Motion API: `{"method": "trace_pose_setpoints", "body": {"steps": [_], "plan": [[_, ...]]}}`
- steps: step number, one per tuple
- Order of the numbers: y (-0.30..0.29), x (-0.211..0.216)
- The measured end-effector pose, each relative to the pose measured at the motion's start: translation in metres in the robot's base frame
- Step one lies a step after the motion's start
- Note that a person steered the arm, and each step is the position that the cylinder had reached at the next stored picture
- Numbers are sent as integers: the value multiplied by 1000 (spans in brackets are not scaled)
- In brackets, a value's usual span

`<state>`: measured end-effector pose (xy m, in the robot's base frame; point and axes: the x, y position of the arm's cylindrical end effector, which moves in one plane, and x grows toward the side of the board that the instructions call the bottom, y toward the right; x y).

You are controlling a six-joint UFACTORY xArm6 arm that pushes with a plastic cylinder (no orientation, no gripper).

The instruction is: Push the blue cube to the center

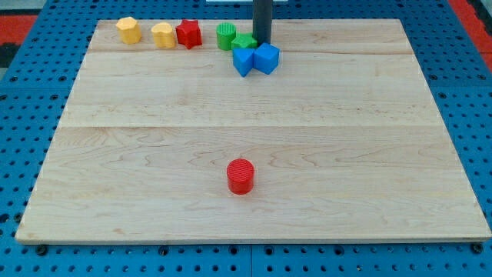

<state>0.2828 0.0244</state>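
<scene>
Blue cube (pixel 267 58) near board's (pixel 430 192) top edge, touching other blue block (pixel 243 61). Rod bare, holding nothing; my tip (pixel 262 43) just behind cube. Best push straight toward view's bottom, slowly, keeping cube centred.

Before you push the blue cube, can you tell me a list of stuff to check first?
1. My tip sits at the view's top side of the blue cube, right behind it: ok.
2. Tip already touching the cube: cannot tell.
3. Cube free of neighbours: not ok, the other blue block touches its left side and a green block sits close behind.
4. Path toward the board centre open: ok.
5. Red cylinder out of the way: ok, it lies beyond the centre.
</scene>
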Motion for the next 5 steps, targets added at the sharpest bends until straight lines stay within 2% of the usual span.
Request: {"method": "trace_pose_setpoints", "body": {"steps": [2, 3, 4, 5], "plan": [[-5, 97], [4, 43], [64, 93], [-6, 159]]}}
